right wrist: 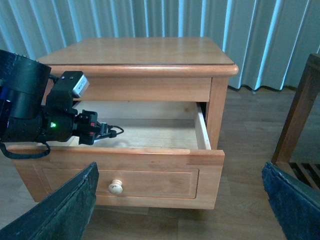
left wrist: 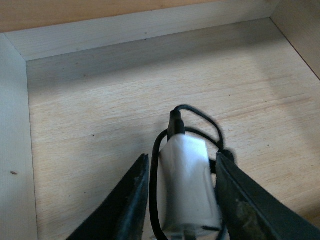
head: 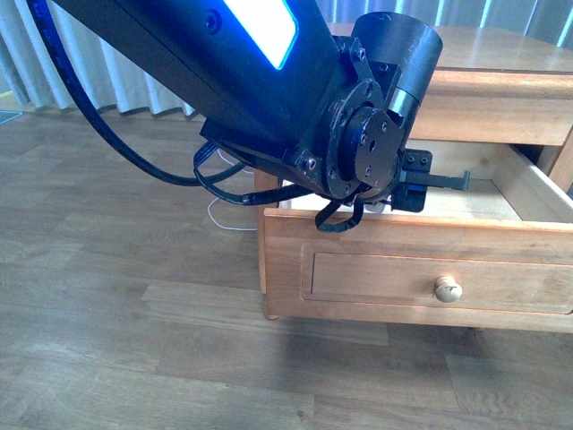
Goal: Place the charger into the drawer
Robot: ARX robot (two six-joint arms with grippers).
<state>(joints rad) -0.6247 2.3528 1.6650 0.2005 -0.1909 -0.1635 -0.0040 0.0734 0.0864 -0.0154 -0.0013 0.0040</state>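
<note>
- Charger: the white block sits between the two fingers of the left claw. It is inside the drawer, over the pale floor.
- Left claw is pinching the charger. Its fingers stand close against both long sides of the block, and one strand of the black cord runs between the block and one finger.
- Beyond the end of the block, the cord makes a loose loop over the drawer floor. I cannot tell if the charger touches the floor or hangs just above it.
- Seen from the front, the drawer is pulled out of the honey-coloured nightstand. The left arm reaches over the drawer's front edge, with the claw down inside.
- One round wooden knob sits on the recessed panel of the drawer front.
- Right claw is spread wide and holds nothing. It hangs in front of the nightstand, well apart from the drawer and from the other arm.
- On the wooden floor, near the nightstand's corner under the left arm, lies a thin white cable. It is partly hidden by the arm.
- Pale curtains hang behind the nightstand.
</note>
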